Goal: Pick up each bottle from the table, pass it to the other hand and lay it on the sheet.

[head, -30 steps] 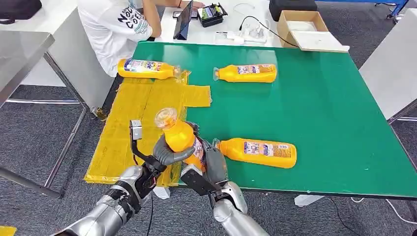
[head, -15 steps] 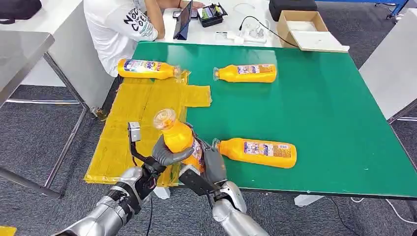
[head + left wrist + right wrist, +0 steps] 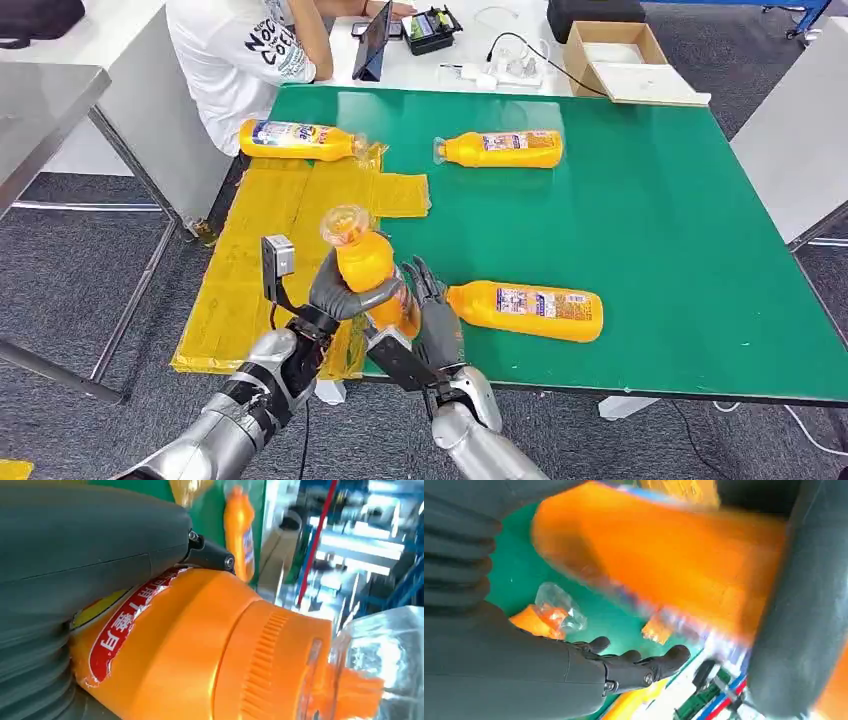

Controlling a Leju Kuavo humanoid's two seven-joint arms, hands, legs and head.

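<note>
Orange detergent bottles dominate the head view. One held bottle (image 3: 365,275) stands nearly upright above the near edge of the green bench (image 3: 650,230), cap end up, with the left hand (image 3: 345,295) wrapped around its body. The right hand (image 3: 425,305) sits just right of it with fingers spread and apart from the bottle, gripping nothing; the bottle's lower end is hidden behind both hands. A near bottle (image 3: 525,310) lies on its side on the bench just right of the right hand. A far bottle (image 3: 500,148) lies on the green surface, and another, the sheet bottle (image 3: 295,140), lies at the far end of the yellow sheet (image 3: 270,240). A person in a white shirt (image 3: 240,60) sits at the far left, partly cut off by the frame. A cardboard box (image 3: 620,60) stands on the white table beyond.

From the left wrist, the grey thumb presses on the held bottle's (image 3: 200,650) orange body beside its red label; the clear cap is cut off at the edge and the background is blurred.

From the right wrist, the held bottle (image 3: 659,565) is a smeared orange shape, hard to make out, with the dark fingers (image 3: 644,667) extended and free of it. The near bottle's clear cap (image 3: 556,605) shows on the green surface.
</note>
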